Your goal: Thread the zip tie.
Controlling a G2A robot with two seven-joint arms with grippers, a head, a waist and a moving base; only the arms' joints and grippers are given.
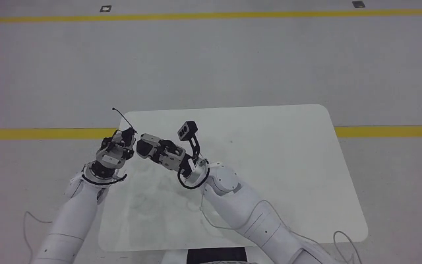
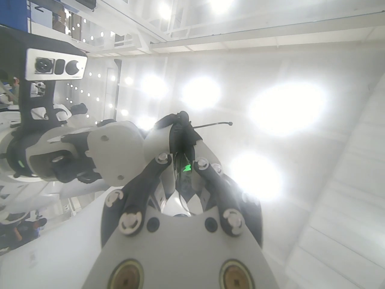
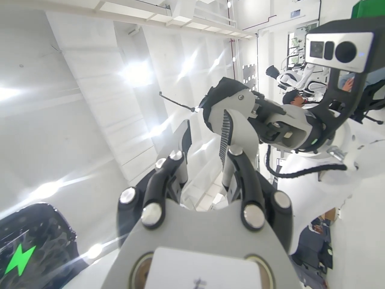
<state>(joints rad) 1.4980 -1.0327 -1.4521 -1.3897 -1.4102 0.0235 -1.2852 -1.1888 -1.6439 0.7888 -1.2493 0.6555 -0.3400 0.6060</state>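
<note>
1. Pinching the zip tie [image 1: 120,119] in left gripper [image 1: 128,135], fingers pressed together on one end. Held up off the desk [image 1: 277,171], above its far-left part.
2. Sticking out free from that grip toward far-left as a single thin black strand w/ a small knob at the tip. Can't tell if knob is the head or just the tail end.
3. Hovering w/ right gripper [image 1: 140,142] just beside the left one, on its right. Fingers spread, nothing between them. Tips near the pinch pt, apparently not touching the strap.
4. No loop visible, no strap seen passing through a head, so judged not threaded yet. Early stage: pick-up and presenting done, threading itself not begun.
5. Left to do, prob.: catch free end w/ right gripper, bend strap round, line tip up w/ head slot, push through, pull up slack.
6. Tricky bits, likely: thin springy strap, easy to flick away. Other end buried between left gripper's fingers, so slot orientation unknown from here. May need a re-grip first.
</note>
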